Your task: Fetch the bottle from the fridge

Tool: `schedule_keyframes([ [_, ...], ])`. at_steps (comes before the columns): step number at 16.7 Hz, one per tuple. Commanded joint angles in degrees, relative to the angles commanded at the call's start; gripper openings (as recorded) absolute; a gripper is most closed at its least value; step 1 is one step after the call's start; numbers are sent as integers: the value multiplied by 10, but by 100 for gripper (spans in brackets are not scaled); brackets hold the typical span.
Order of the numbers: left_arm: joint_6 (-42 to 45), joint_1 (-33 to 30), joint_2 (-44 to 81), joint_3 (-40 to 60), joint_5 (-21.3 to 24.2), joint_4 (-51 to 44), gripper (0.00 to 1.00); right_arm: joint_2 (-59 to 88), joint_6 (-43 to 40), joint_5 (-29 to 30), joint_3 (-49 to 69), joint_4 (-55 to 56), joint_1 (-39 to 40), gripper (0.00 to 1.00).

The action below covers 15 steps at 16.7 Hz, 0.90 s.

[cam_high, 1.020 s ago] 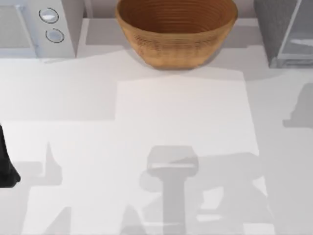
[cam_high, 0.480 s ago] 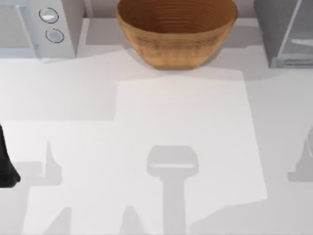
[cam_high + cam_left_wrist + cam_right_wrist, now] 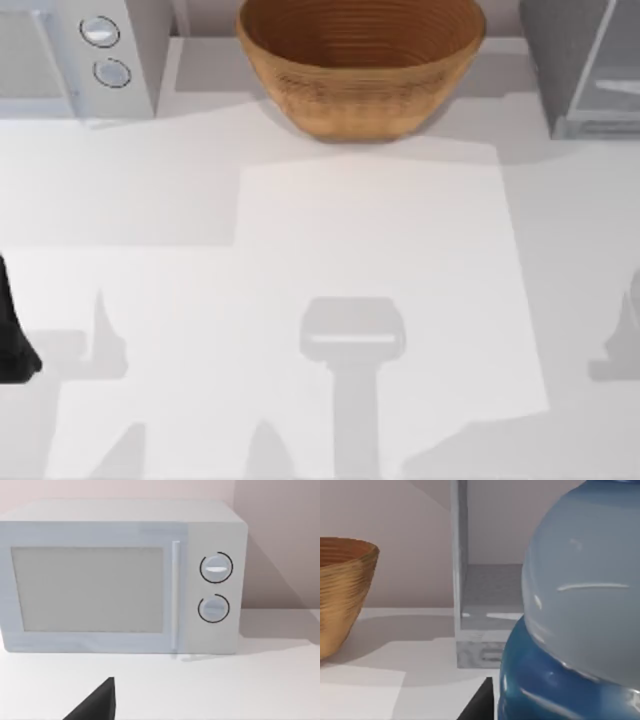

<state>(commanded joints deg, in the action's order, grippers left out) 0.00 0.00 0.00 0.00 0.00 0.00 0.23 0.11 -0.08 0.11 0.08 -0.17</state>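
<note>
The wooden bowl [image 3: 360,75] stands at the middle of the table's [image 3: 370,260] back edge and serves as the marker for everything else. To the bowl's right, just beside it, is the fridge [image 3: 580,65], a dark grey box with a silver-framed glassy panel. To the bowl's left, about as far off, is a light-grey microwave [image 3: 75,55] with two round knobs.

The right wrist view shows the bowl [image 3: 340,595] off to one side and the fridge [image 3: 490,595] beyond it, its compartment open toward the camera. Right up against that camera is the bottle [image 3: 580,605]: pale grey-blue body, bright-blue cap. It is clear of the fridge's shelf and on the fridge's side of the bowl. The right hand [image 3: 479,705] pinches the bottle, a dark sliver of it showing next to the cap.

The left arm [image 3: 12,330] sits parked far to the bowl's left, at the table's near-left edge. Its left hand [image 3: 97,705] faces the microwave [image 3: 120,575]. Whether this hand is spread or pressed together cannot be told.
</note>
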Motion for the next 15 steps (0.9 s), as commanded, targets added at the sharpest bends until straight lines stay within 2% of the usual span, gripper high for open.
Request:
schedule_keyframes([
  [3, 0, 0, 0, 0, 0, 0, 100, 14, -5, 15, 9, 17, 13, 0],
  [6, 0, 0, 0, 0, 0, 0, 100, 75, -19, 71, 43, 80, 63, 0],
  [10, 0, 0, 0, 0, 0, 0, 100, 225, -41, 195, 105, 204, 173, 0],
  [15, 0, 0, 0, 0, 0, 0, 100, 494, -52, 389, 180, 373, 353, 0],
])
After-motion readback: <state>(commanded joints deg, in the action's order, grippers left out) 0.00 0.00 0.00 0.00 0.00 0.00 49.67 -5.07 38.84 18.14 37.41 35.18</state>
